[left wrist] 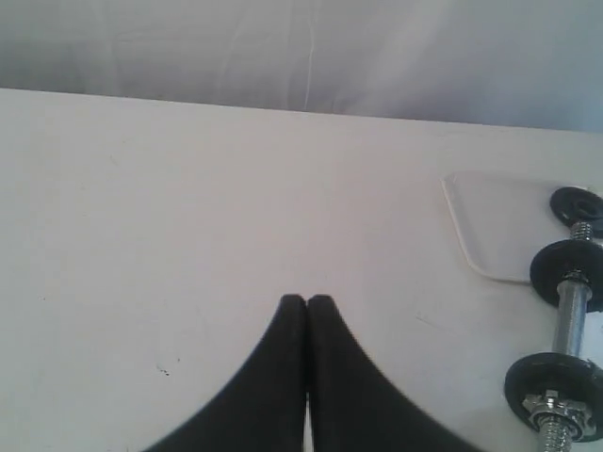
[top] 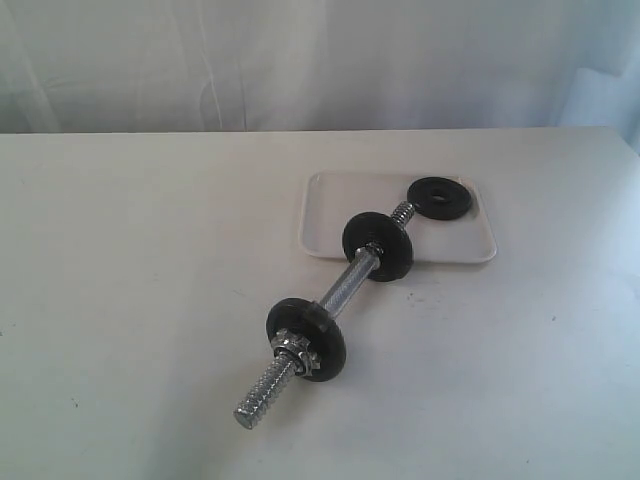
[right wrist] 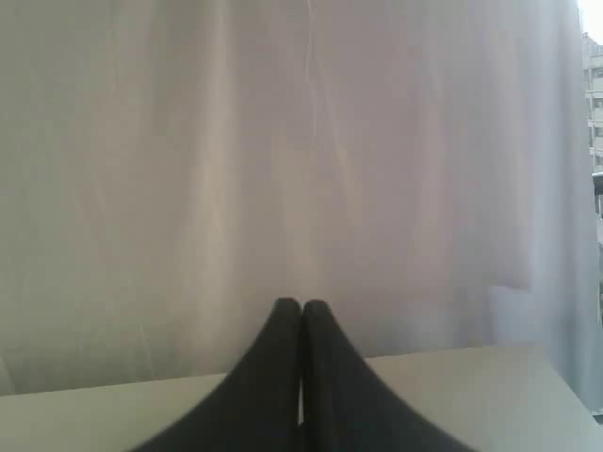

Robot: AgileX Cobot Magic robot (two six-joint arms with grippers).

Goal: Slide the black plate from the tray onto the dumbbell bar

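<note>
The black plate (top: 444, 196) lies flat in the far right corner of the white tray (top: 330, 215). The dumbbell bar (top: 343, 286) lies slantwise on the table, its far threaded end over the tray beside the plate, with two black discs and a silver star nut (top: 292, 347) on it. Neither gripper appears in the exterior view. My left gripper (left wrist: 306, 301) is shut and empty, above bare table, with the black plate (left wrist: 577, 204), the tray (left wrist: 495, 226) and the bar (left wrist: 572, 315) off to one side. My right gripper (right wrist: 301, 306) is shut and empty, facing a curtain.
A white curtain (top: 300, 60) hangs behind the table's far edge (top: 150, 133). The white tabletop (top: 130, 300) stretches wide to the left of the bar. A window strip (right wrist: 594, 104) shows at the edge of the right wrist view.
</note>
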